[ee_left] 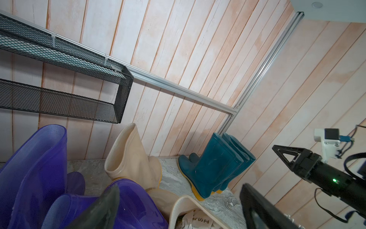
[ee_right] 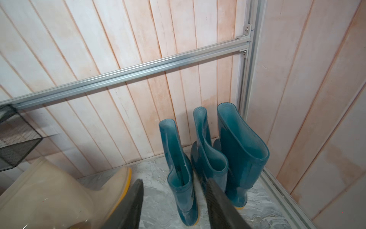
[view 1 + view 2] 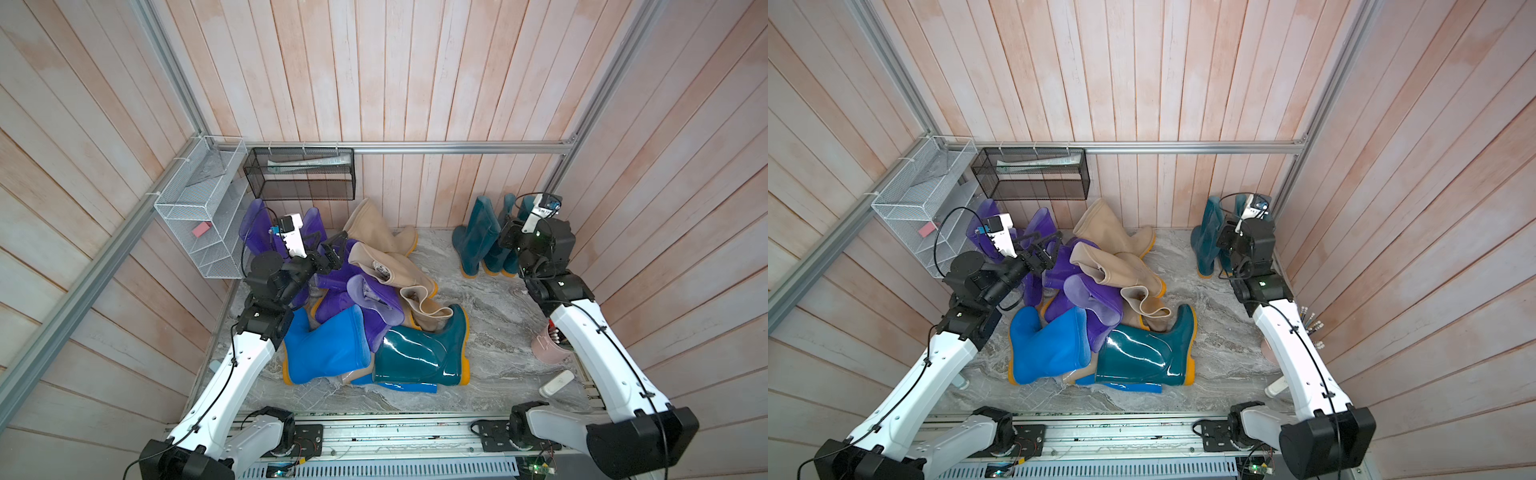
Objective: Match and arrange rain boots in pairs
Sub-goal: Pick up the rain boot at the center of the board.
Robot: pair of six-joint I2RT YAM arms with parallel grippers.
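Observation:
Three dark teal rain boots (image 3: 478,237) (image 2: 241,148) stand upright side by side in the back right corner. My right gripper (image 3: 509,237) (image 2: 178,198) hovers just in front of their tops, open and holding nothing. A mixed heap fills the left and middle of the floor: purple boots (image 3: 374,299), beige boots (image 3: 374,224), a bright blue boot (image 3: 328,349) and a lying teal boot (image 3: 419,353). Over the heap's back left, above purple boots (image 1: 128,198), my left gripper (image 3: 332,249) (image 1: 180,190) stands wide open and empty.
A white wire shelf (image 3: 199,224) and a black mesh shelf (image 3: 299,174) hang on the walls behind the heap. A pink cup (image 3: 548,347) and a small white object (image 3: 557,382) sit by the right arm. Bare marble floor (image 3: 498,316) lies between heap and corner.

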